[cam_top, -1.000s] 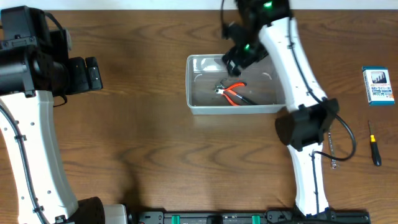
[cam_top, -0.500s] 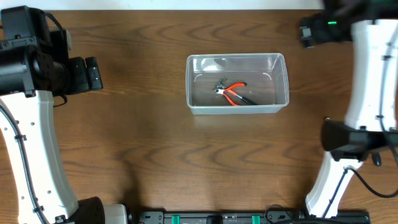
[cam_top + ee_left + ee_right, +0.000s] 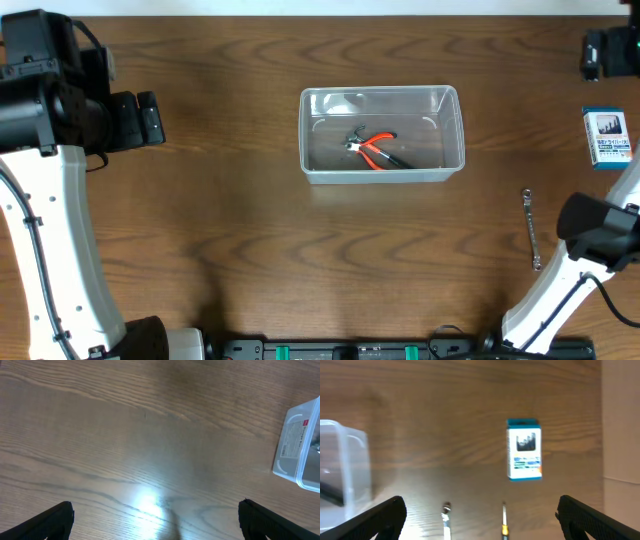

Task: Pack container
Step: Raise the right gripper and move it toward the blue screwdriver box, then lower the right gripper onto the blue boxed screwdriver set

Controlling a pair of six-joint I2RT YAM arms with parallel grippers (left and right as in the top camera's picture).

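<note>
The right gripper point(image 3: 480, 515) hangs wide open and empty near the small blue-and-white box point(image 3: 524, 450). I'd drop straight down and span its flat narrow sides (the thin metal wrench point(image 3: 446, 508) looks fiddlier). The left gripper point(image 3: 156, 520) gapes empty too. The clear plastic container point(image 3: 430, 95) sits mid-table, with red-handled pliers point(image 3: 376, 150) inside.

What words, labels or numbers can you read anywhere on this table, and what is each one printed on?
Blue-and-white box: a dark picture and rows of print on its face, too blurred to read.
White label on the container: a red mark and lines of small print, too blurred to read.
No other text shows, so nothing here is legible.
</note>
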